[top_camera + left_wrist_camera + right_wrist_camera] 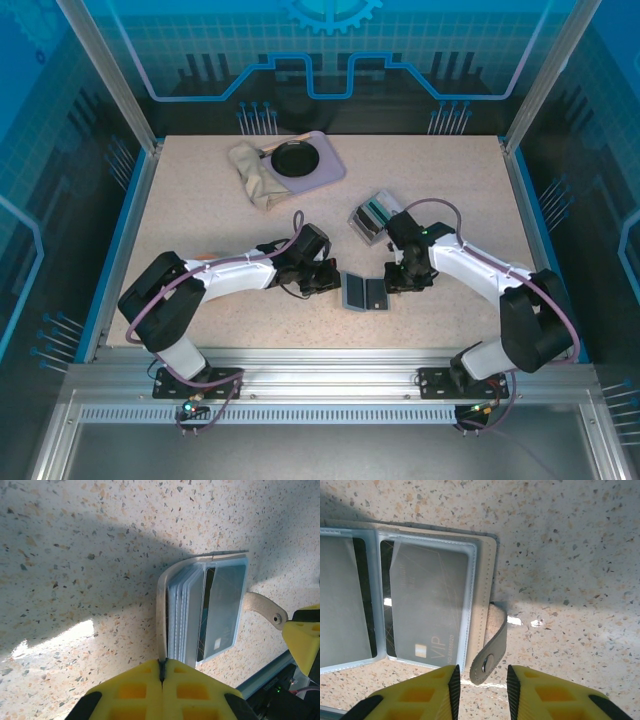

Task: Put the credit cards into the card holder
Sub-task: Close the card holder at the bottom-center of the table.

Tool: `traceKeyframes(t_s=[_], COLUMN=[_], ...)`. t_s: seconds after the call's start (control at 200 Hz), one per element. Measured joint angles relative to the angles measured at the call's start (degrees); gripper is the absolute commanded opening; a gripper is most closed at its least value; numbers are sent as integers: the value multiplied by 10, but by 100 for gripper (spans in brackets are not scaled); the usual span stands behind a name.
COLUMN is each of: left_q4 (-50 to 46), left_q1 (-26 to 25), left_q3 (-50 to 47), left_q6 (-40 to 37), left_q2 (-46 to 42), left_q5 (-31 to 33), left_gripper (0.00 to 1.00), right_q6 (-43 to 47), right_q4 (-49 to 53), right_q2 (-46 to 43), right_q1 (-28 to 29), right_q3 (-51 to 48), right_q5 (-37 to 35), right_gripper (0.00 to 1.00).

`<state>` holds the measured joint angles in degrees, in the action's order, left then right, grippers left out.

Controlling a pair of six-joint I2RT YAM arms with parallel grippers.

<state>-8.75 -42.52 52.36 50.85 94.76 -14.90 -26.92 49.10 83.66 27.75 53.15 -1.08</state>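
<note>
The card holder (363, 292) lies open on the table between my two grippers. My left gripper (163, 661) is shut on the tan edge of its cover (161, 605); clear sleeves fan out beside it. A dark grey credit card (427, 605) marked VIP sits in a clear sleeve. My right gripper (482, 687) is open at the holder's right edge, and the snap strap (491, 647) hangs between its fingers, touching neither. More credit cards (373, 213) stand upright, teal and white, in a small grey tray behind the right gripper (398, 283).
A dark plate on a lilac tray (322, 172) and a crumpled beige cloth (255, 172) lie at the back left. Blue rails (522, 215) border the table. Bare speckled tabletop (200, 220) lies at the front between the arms.
</note>
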Motion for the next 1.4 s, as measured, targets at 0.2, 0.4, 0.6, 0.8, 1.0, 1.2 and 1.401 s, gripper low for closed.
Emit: traceKeyframes(t_s=[0.2, 0.4, 0.6, 0.8, 1.0, 1.2, 1.401], left_q4=[0, 0, 0, 0, 0, 0, 0], left_q1=[0, 0, 0, 0, 0, 0, 0], left_q3=[0, 0, 0, 0, 0, 0, 0], left_q6=[0, 0, 0, 0, 0, 0, 0], left_q2=[0, 0, 0, 0, 0, 0, -1], left_q5=[0, 0, 0, 0, 0, 0, 0], left_gripper=[0, 0, 0, 0, 0, 0, 0], right_q6=[0, -2, -2, -2, -2, -3, -6], right_q4=[0, 0, 0, 0, 0, 0, 0], right_q2=[4, 6, 6, 6, 11, 11, 11], right_q1=[3, 5, 5, 5, 5, 5, 5], right_q3=[0, 0, 0, 0, 0, 0, 0], right_q5=[0, -3, -7, -9, -9, -9, -10], right_gripper=[31, 24, 22, 27, 24, 20, 5])
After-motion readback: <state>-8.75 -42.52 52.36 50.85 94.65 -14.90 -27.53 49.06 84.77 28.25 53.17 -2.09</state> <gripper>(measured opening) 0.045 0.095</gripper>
